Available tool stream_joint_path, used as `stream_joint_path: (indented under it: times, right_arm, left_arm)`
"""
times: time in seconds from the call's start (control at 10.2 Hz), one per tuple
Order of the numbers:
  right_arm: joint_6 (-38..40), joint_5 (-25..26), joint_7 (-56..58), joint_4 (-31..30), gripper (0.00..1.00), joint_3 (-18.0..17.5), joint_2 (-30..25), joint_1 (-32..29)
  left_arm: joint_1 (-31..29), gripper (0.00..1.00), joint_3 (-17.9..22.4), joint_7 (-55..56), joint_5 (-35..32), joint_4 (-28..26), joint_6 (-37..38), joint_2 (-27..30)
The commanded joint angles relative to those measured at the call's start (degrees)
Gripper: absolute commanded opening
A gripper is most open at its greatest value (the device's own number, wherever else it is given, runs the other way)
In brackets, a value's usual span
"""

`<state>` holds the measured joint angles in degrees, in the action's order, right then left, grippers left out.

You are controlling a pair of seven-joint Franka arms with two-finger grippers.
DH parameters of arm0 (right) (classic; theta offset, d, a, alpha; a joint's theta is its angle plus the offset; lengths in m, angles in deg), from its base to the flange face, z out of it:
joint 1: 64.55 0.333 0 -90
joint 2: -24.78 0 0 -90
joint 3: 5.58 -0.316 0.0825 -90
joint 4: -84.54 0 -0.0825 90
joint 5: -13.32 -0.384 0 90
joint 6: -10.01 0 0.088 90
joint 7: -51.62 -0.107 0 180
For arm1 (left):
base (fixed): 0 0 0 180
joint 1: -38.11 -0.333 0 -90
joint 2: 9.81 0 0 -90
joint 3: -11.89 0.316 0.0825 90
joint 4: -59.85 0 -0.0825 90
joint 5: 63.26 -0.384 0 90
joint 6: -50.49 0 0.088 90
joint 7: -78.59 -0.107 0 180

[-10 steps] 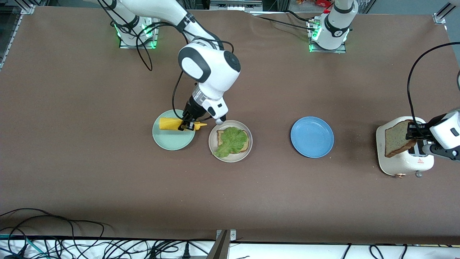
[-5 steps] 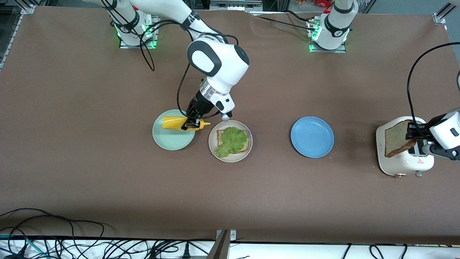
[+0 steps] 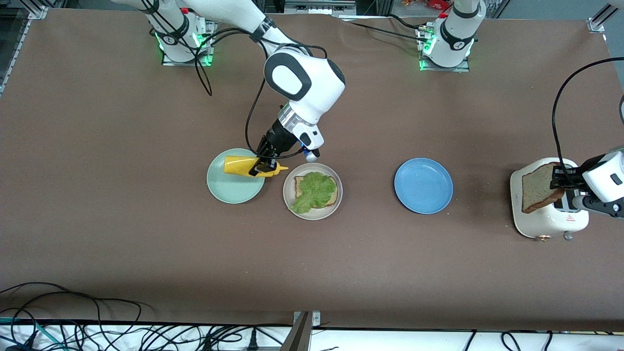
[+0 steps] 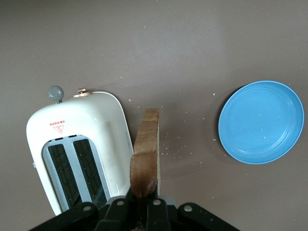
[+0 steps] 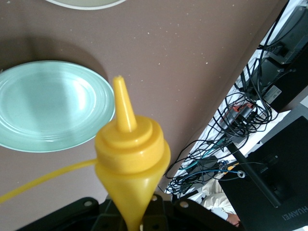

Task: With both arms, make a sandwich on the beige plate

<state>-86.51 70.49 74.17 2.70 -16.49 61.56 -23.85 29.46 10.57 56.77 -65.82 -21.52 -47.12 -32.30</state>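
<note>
The beige plate [image 3: 291,197] holds one tan bread slice [image 3: 333,196] with a green lettuce leaf [image 3: 314,191] on top. My right gripper [image 3: 257,168] is shut on a yellow squeeze bottle [image 3: 241,165], held on its side over the mint green plate [image 3: 229,187], nozzle toward the beige plate. In the right wrist view the bottle [image 5: 131,159] fills the middle above the mint plate [image 5: 50,106]. My left gripper [image 3: 560,183] is shut on a second bread slice [image 3: 538,187] over the white toaster [image 3: 548,222]; in the left wrist view the slice [image 4: 146,159] stands edge-on beside the toaster [image 4: 77,144].
An empty blue plate [image 3: 423,185] lies between the beige plate and the toaster; it also shows in the left wrist view [image 4: 262,121]. Cables lie along the table's front edge [image 3: 122,331].
My right arm has swung toward the beige plate, carrying the yellow bottle a little that way and lifting it. My left arm with the bread slice has not moved.
</note>
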Motion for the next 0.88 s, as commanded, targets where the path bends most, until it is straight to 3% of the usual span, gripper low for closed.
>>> stream_joint_path:
  times: [0.0,0.29,0.79]
  right_arm:
    - [2.21,0.23,0.13,2.04,0.0,0.1,0.23,0.27]
    - [2.48,-8.0,0.3,2.13,0.0,1.76,-3.1,-2.18]
    - [-1.29,-30.57,1.26,3.36,0.0,2.39,-10.74,-17.81]
  left_arm:
    - [0.13,0.0,0.27,-0.59,1.41,0.42,0.75,-0.1]
    - [0.13,0.0,0.35,-0.76,4.14,0.42,1.27,-0.1]
    - [0.57,0.0,-0.35,-0.77,4.31,0.34,1.54,-0.1]
